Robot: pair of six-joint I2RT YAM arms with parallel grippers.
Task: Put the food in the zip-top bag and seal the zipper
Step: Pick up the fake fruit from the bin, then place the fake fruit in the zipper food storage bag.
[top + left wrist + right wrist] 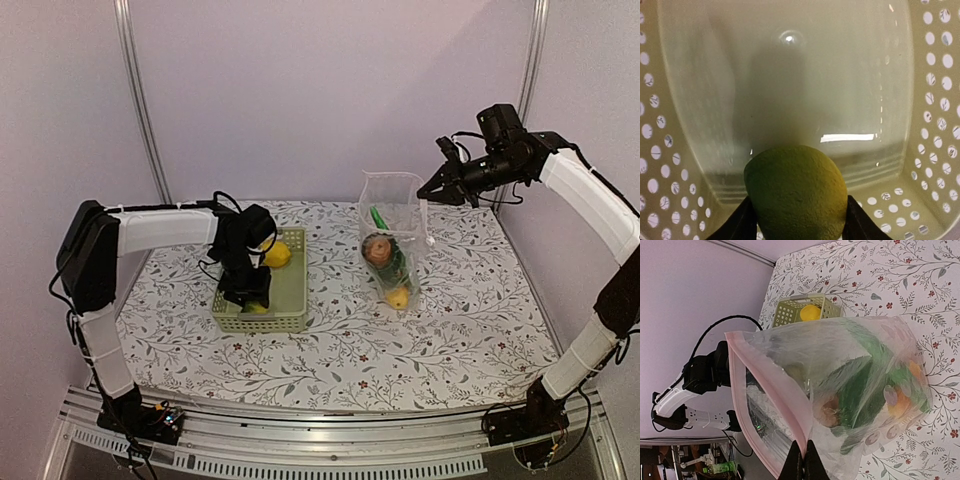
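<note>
Though half-wide, left jaws on mango (796, 192); right jaws tight on zipper (775, 390).

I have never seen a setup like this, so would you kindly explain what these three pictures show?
Two robot arms are bolted to a flowery table. The wide picture looks down from above and behind them; the other two come from cameras on each wrist. The left gripper reaches into a pale green basket and clasps a mango; a lemon lies at its far end. The right gripper pinches the rim of a clear zip-top bag, holding it upright and open with toy food already inside.
</note>
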